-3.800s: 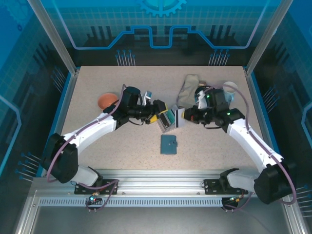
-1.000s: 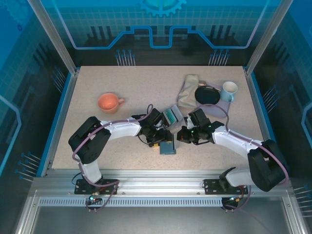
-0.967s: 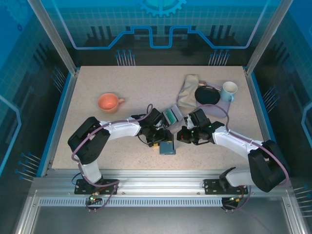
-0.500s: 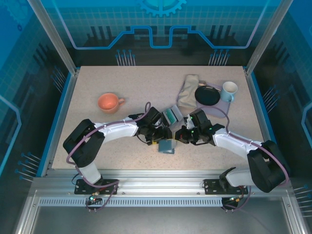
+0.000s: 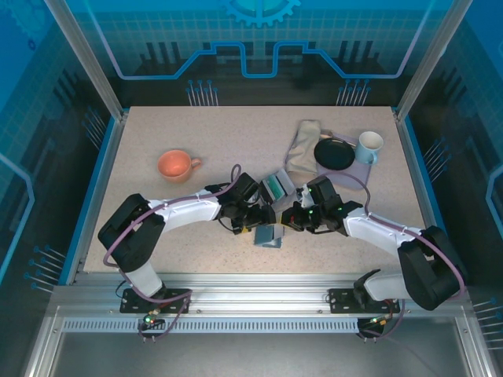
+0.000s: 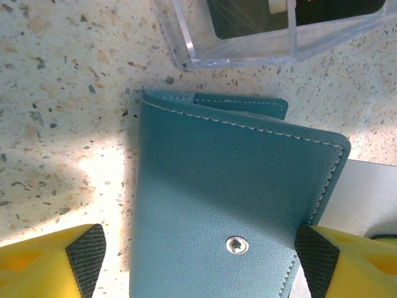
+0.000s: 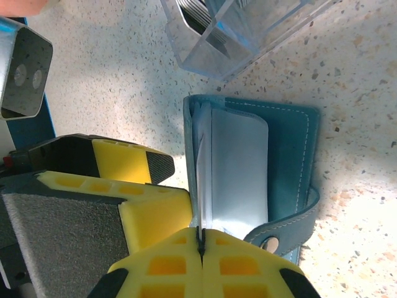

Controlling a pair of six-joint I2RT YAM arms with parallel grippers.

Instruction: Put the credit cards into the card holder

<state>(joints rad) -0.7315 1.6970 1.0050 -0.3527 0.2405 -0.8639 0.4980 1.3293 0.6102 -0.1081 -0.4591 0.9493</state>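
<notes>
On the speckled beige desk (image 5: 157,133), the slate-blue soft folding wallet (image 6: 217,186) lies near the front centre, just beside the clear rectangular plastic tray (image 6: 248,54) and between both arms. The left hand (image 6: 201,254) is spread wide, with one pad on either side of the wallet. The right hand (image 7: 200,248) is pressed together, holding a thin pale card edge-on at the wallet, which gapes to show a pale inner pocket. The other thin plastic cards (image 7: 198,18) stand in the tray. The step in hand looks like bringing a card to the holder. The next move calls for sliding the card into the pocket.
</notes>
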